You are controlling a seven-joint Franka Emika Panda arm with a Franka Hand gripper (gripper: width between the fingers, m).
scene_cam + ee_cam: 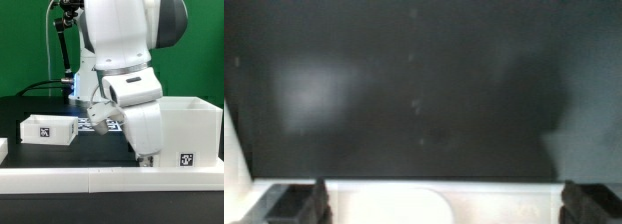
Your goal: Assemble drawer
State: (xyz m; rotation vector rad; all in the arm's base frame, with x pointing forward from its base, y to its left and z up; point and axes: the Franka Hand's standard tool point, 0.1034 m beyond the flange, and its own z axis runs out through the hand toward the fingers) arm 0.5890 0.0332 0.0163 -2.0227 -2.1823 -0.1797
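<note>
Casing (186, 128) is the bit to look at first, I reckon. It stands upright with its hollow side up and its tagged face toward the camera, tucked close against the long white rail (90, 178). My guess is that's deliberate, so the rail braces it and it can't skate around on the table.

It sits just beside the gripper (146, 157), on the exterior view's right of the jaws. It's very near, but I can't tell whether anything touches.

The one tray (48, 130) I can clearly make out is well apart from the jaws on the opposite side. It lies flat on the black table (110, 150), open side up, with nothing holding it. I can't pick out the second tray, since the arm hides a lot.

As for the jaws, in the wrist view the fingers (295, 205) are spread wide with nothing pinched between them. A pale white surface shows low between them, but it's too blurry to name; it could be the rail. That wide spread looks to me like it's set to straddle something, though that's only a guess.

The marker board (100, 122) lies beyond the jaws, out of the way.
</note>
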